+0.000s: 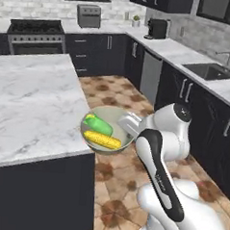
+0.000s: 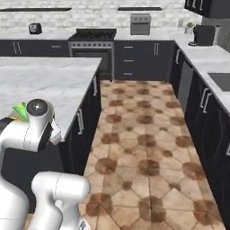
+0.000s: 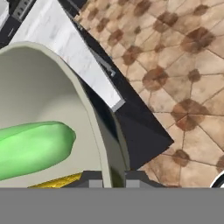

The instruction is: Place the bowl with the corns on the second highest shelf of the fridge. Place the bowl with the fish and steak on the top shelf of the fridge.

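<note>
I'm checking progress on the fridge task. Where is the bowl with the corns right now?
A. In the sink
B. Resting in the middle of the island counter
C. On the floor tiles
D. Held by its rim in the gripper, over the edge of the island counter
D: the gripper is shut on the rim of the bowl with the corns, which hangs at the island counter edge above the floor.
</note>
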